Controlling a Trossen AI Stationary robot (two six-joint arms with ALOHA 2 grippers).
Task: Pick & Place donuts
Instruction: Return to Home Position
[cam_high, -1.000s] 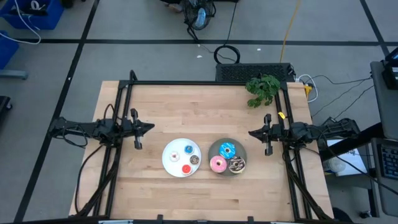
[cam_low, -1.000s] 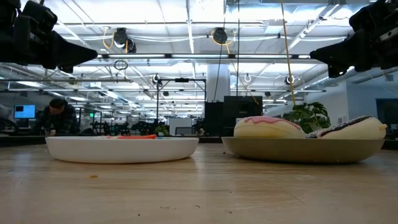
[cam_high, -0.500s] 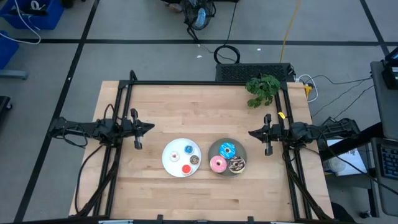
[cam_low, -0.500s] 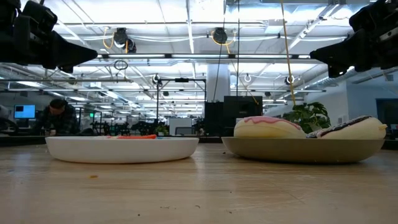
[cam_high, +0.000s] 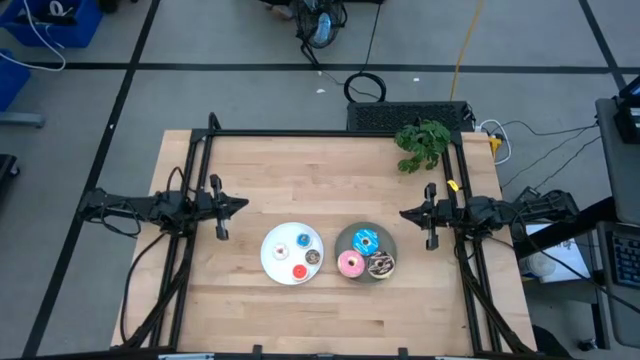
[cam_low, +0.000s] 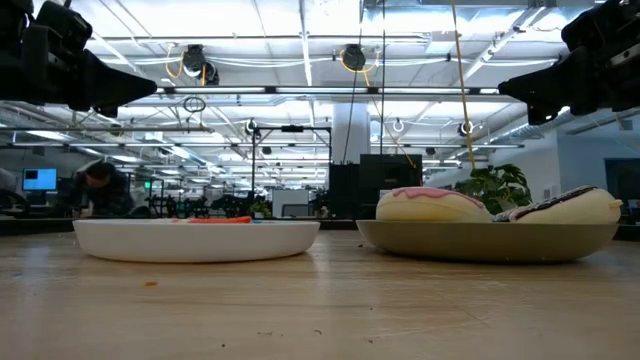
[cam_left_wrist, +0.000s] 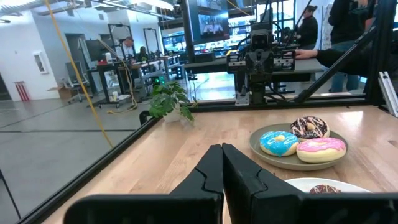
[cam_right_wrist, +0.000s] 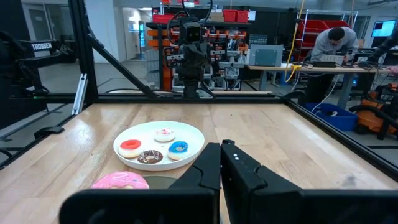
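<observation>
Four tiny donuts lie on the round white plate (cam_high: 270, 256): white (cam_high: 283, 250), blue (cam_high: 303, 240), brown (cam_high: 313, 257) and red (cam_high: 299, 271). Beside it, toward the table's right, the grey plate (cam_high: 343, 243) carries the blue-iced (cam_high: 365, 241), pink (cam_high: 351, 264) and chocolate-sprinkled (cam_high: 381, 265) donuts. My left gripper (cam_high: 241, 205) hovers shut above the table, left of the white plate. My right gripper (cam_high: 404, 213) hovers shut, right of the grey plate. Their wrist views show the left gripper (cam_left_wrist: 222, 148) and the right gripper (cam_right_wrist: 220, 145) with fingertips together.
A potted green plant (cam_high: 423, 143) stands at the table's far right corner. Black frame rails (cam_high: 330, 134) run along the far, left and right edges. Bare wood lies between the plates and both grippers. People work at desks in the room beyond (cam_right_wrist: 333, 43).
</observation>
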